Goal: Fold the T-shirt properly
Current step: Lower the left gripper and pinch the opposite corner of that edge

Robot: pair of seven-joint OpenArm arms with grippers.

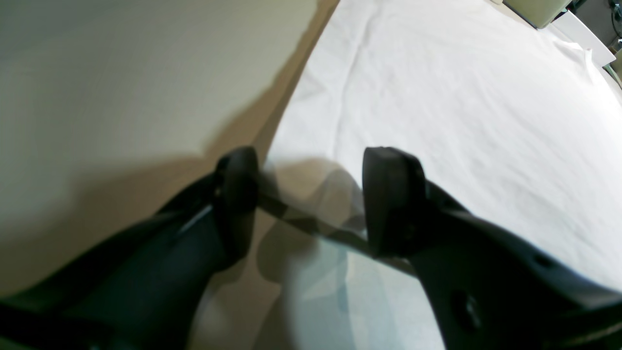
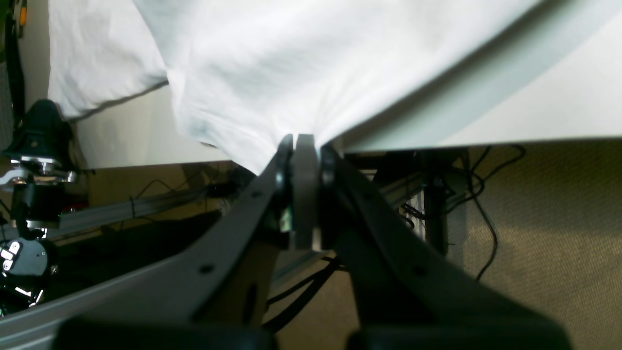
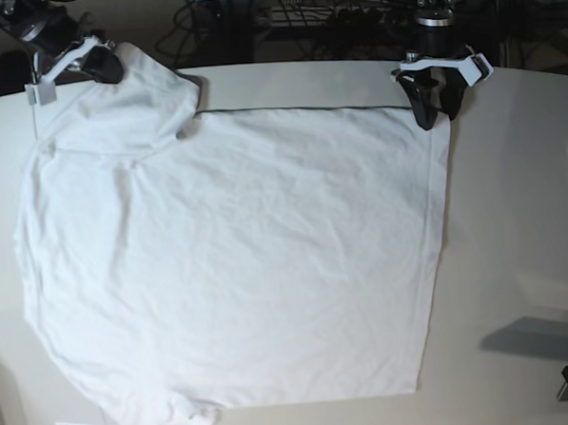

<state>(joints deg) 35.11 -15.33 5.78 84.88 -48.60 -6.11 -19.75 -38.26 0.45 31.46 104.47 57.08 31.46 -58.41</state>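
White table (image 3: 513, 210) — T-shirt (image 3: 239, 262) corner pinched by right fingers (image 2: 284, 160); left fingers (image 1: 393, 194) spread, empty.

T-shirt lying across the table, one arm at each far corner

The T-shirt (image 3: 239, 262) is lying on the table (image 3: 513, 219); the left gripper (image 3: 436, 119) is standing over its far right corner, the right gripper (image 3: 100, 68) is sitting at its far left corner.

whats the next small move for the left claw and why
Probably close the left claw on the plain white cotton T-shirt's corner: it hangs open astride that edge, gripping nothing, while the right claw already pinches the cloth.
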